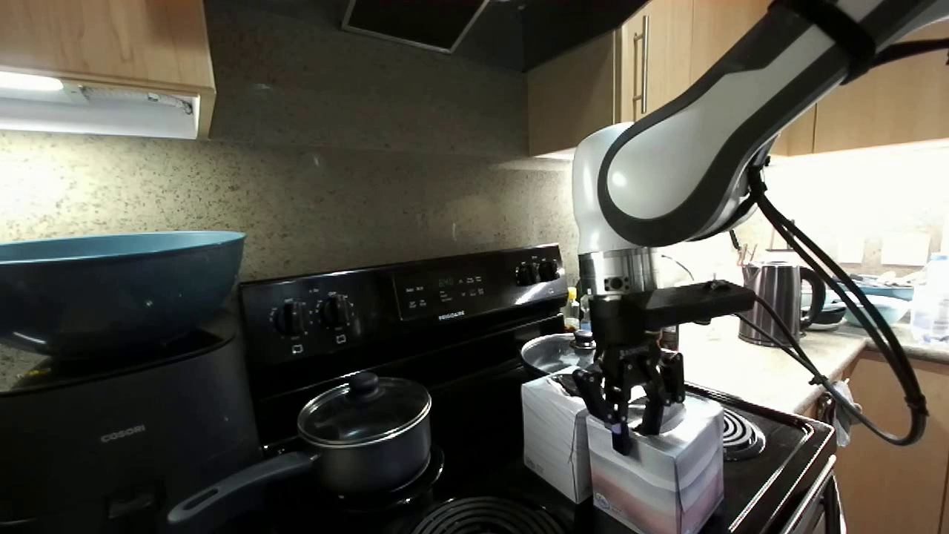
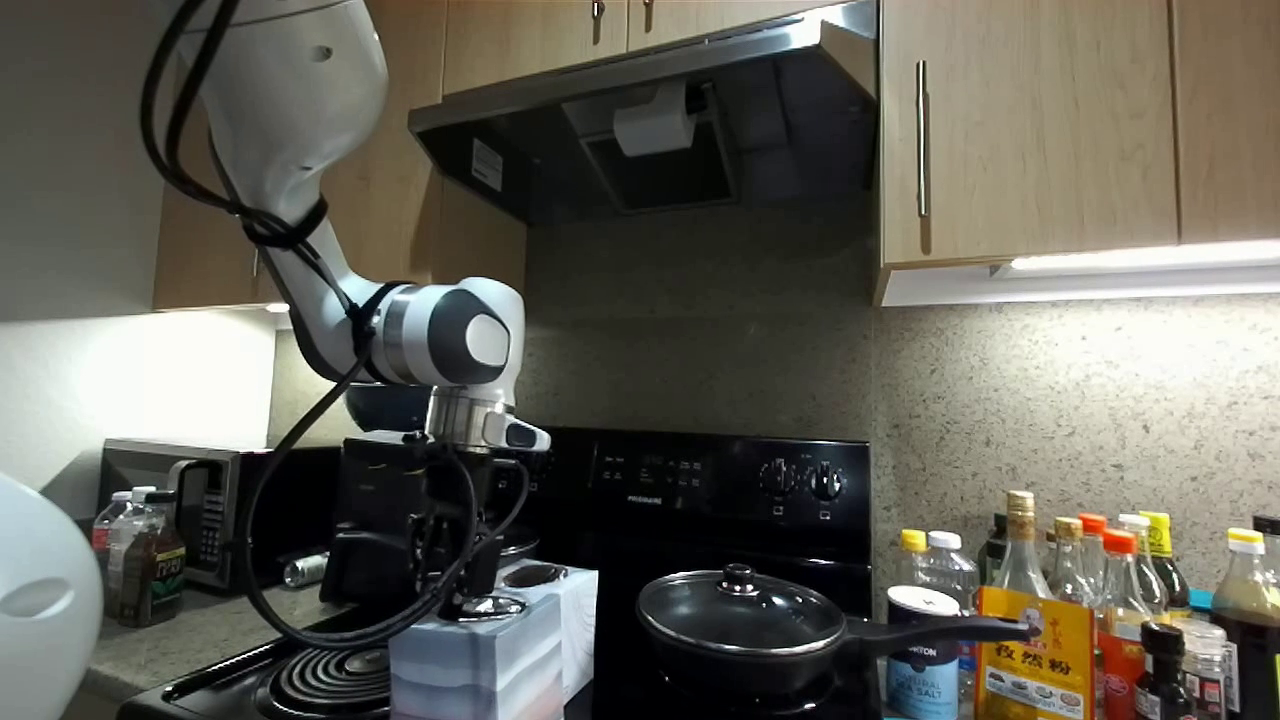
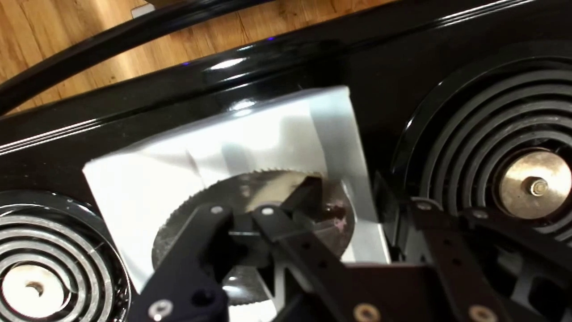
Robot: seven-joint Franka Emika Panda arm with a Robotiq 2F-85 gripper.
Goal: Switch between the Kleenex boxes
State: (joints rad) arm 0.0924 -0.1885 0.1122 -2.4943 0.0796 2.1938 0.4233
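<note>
Noted fingers (image 1: 621, 442) parted, without evident hold, astride a wall of the striped Kleenex box (image 1: 652, 475) near the front edge of the bench (image 3: 384, 98), and paler Kleenex box (image 1: 552, 434) just behind toward back edge; judged swap likely unfinished, needing lift and exchange.
</note>
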